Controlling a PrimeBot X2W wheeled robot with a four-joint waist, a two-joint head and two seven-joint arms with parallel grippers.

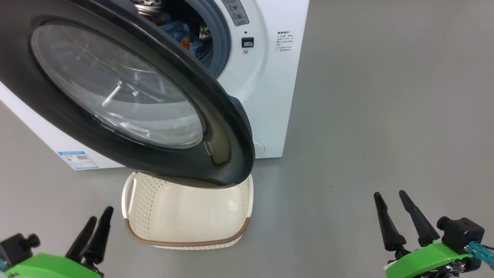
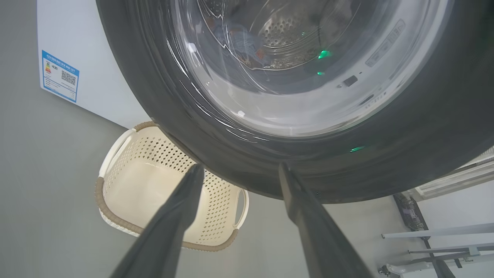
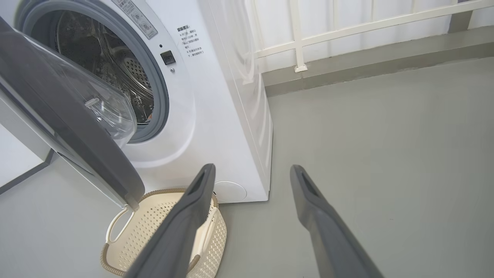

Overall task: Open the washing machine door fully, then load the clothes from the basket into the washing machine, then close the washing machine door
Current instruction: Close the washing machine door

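The washing machine [image 1: 270,96] stands with its glossy black door [image 1: 220,131] swung partway out over the basket [image 1: 185,244]. Light blue clothes [image 1: 175,30] with orange print lie inside the steel drum, and they show again through the door glass [image 2: 243,42]. The cream basket [image 2: 154,154] sits on the floor below the door and looks empty. My left gripper [image 1: 101,213] hangs at the lower left, open, its fingertips just short of the door's lower rim [image 2: 424,146]. My right gripper [image 1: 389,193] is open at the lower right, well clear of the machine [image 3: 216,127].
A blue label [image 1: 78,159] marks the machine's lower corner. A white railing [image 3: 297,38] runs along the wall behind the machine. Grey floor [image 1: 386,116] stretches to the right. A metal frame [image 2: 424,235] stands off to the side.
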